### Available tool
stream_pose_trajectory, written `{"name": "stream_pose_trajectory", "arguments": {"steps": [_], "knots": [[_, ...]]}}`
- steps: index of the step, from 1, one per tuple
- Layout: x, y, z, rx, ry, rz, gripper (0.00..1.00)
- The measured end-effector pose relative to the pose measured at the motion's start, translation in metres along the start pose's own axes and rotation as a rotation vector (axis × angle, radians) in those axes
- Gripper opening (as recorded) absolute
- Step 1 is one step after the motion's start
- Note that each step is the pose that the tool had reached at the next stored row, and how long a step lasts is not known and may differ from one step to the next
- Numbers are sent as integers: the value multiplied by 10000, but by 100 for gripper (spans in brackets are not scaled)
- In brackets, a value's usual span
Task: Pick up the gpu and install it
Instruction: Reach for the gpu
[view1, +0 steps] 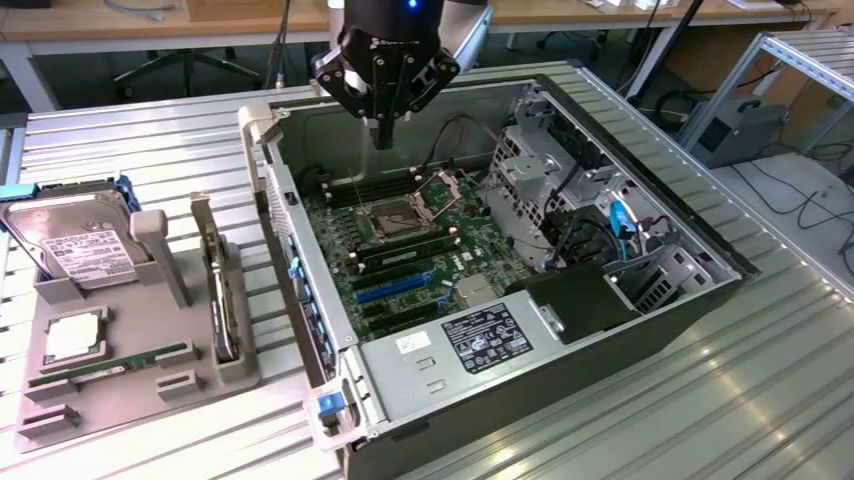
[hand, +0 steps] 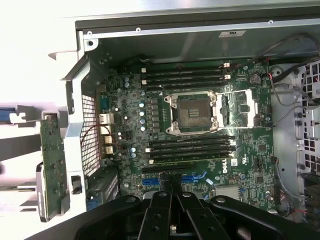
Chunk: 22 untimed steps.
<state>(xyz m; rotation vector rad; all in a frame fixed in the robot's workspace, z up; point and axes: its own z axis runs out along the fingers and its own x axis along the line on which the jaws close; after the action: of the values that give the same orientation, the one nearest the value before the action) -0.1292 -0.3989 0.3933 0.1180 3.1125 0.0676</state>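
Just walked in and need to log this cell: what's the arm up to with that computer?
The arm's gripper hangs shut and empty over the motherboard inside the open computer case. The gpu it is meant to install stands on edge in the gray holder beside the case, not yet picked up.

The arm's black gripper (view1: 383, 128), built of angular linkage plates studded with round pivot bolts (hand: 161, 194), tapers to a narrow tip. A blue light (view1: 408, 4) glows on the wrist above, beside grey-silver arm casing (view1: 467, 25).
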Motion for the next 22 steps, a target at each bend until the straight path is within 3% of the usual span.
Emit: {"name": "stream_pose_trajectory", "arguments": {"steps": [22], "knots": [[66,-5,-2,0,0,0,11]]}}
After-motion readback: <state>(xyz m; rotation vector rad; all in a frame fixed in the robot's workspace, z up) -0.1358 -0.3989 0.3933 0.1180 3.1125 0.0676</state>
